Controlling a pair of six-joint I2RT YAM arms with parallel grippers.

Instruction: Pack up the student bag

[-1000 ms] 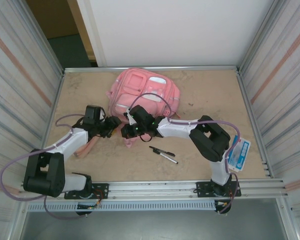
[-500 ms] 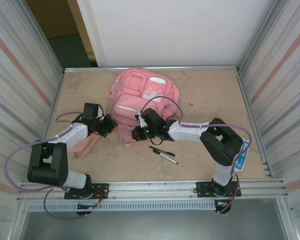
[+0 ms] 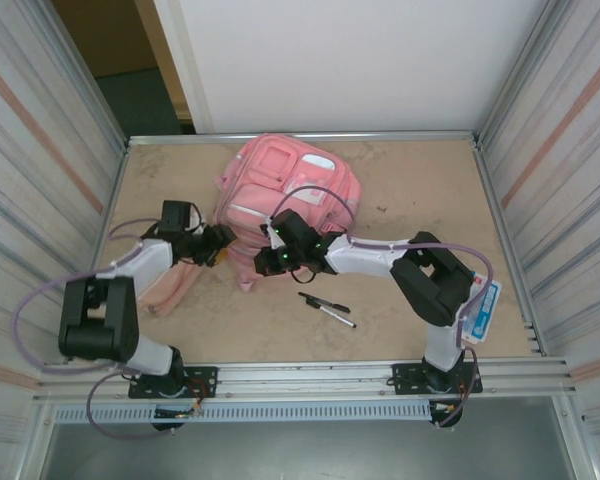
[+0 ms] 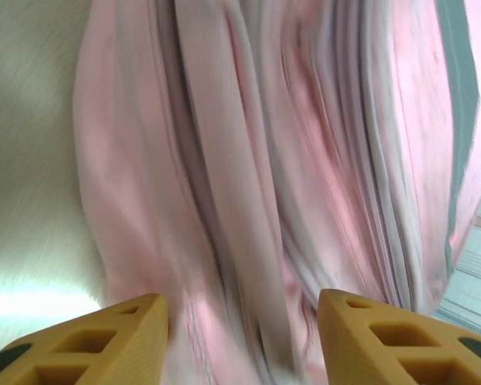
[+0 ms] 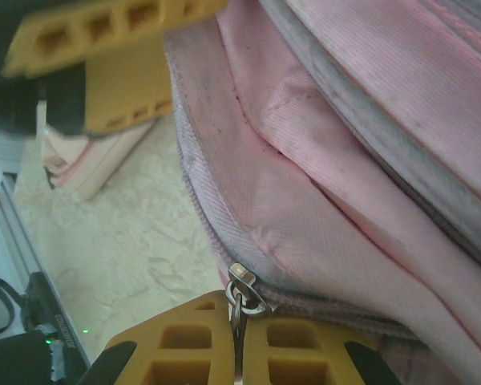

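Student bag (image 3: 290,180) lies flat on the table (image 3: 420,200), far centre. Right gripper (image 5: 239,337) is clenched on the zipper pull (image 5: 242,293) at the bag's near-left corner. Left gripper (image 4: 240,321), at the bag's left edge, just clamped then released. It likely needs a fabric regrip before unzipping goes on.
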